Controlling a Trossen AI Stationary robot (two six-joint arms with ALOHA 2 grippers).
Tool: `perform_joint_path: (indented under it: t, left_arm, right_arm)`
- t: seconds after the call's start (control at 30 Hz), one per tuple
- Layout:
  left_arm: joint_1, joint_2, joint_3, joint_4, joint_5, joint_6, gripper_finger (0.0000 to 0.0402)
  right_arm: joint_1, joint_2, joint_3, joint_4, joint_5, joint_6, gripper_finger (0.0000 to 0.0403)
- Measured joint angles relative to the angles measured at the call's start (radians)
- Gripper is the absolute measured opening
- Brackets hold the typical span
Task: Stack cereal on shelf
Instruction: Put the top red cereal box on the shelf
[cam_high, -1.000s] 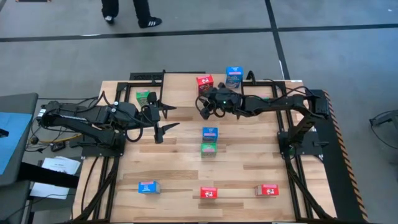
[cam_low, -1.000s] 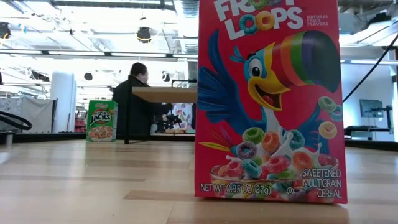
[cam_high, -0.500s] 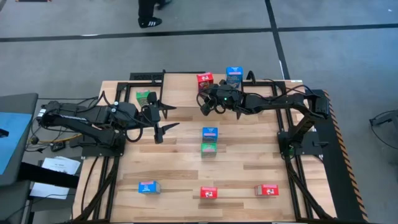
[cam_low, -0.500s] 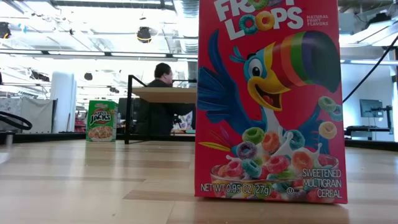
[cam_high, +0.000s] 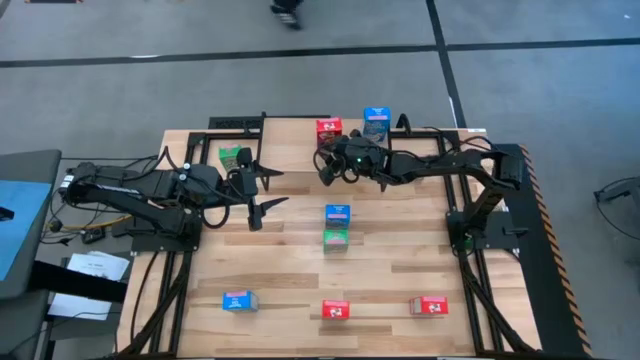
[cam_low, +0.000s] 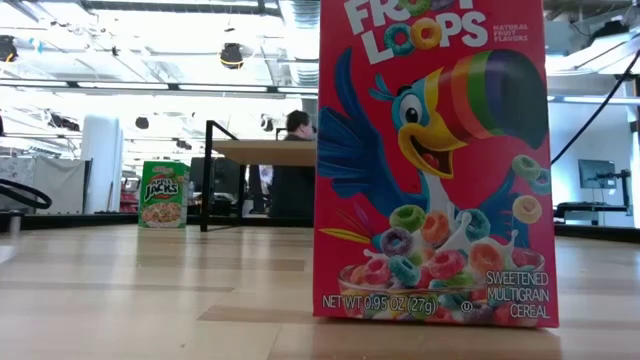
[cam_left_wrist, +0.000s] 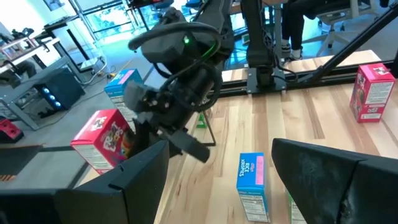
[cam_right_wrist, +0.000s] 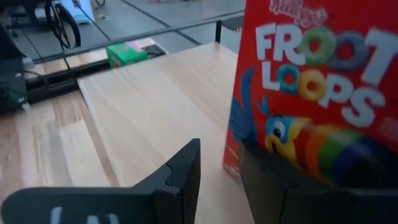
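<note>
The red box (cam_low: 433, 160) in the low view reads "FROOT LOOPS", "NATURAL FRUIT FLAVORS", "SWEETENED MULTIGRAIN CEREAL" and "NET WT 0.95 OZ (27g)". The green box (cam_low: 163, 194) behind it reads "JACKS". In the right wrist view another red box (cam_right_wrist: 317, 93) shows "FROOT LOOPS". In the left wrist view the blue box (cam_left_wrist: 252, 183) reads "RICE KRISPIES" along its side.

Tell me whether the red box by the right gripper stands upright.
Upright: the red box stands on the shelf, its lettering level, beside the right gripper.
</note>
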Motion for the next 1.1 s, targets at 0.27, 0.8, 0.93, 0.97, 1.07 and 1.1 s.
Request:
perform_joint_path:
  t: [0.27,0.8,0.93,0.97,1.07,1.1]
  left_arm:
    - [0.000,0.000,0.000,-0.001,0.000,0.000,0.0275]
    - [0.000,0.000,0.000,-0.001,0.000,-0.002,0.0275]
    - [0.000,0.000,0.000,-0.001,0.000,-0.003,0.0275]
    - [0.000,0.000,0.000,-0.001,0.000,-0.003,0.0275]
    - [0.000,0.000,0.000,-0.001,0.000,-0.001,0.0275]
    - [0.000,0.000,0.000,-0.001,0.000,-0.001,0.0275]
  right_arm:
    - [-0.002,0.061,0.054,-0.034,0.000,-0.008,0.0134]
    - [-0.011,0.044,0.056,-0.086,0.002,-0.028,0.0134]
    - [-0.024,0.044,0.056,-0.085,0.001,-0.046,0.0134]
    - [-0.028,0.044,0.056,-0.085,0.000,-0.047,0.0134]
    - [-0.037,0.044,0.056,-0.085,0.000,-0.078,0.0134]
    - [-0.041,0.044,0.056,-0.085,0.000,-0.090,0.0134]
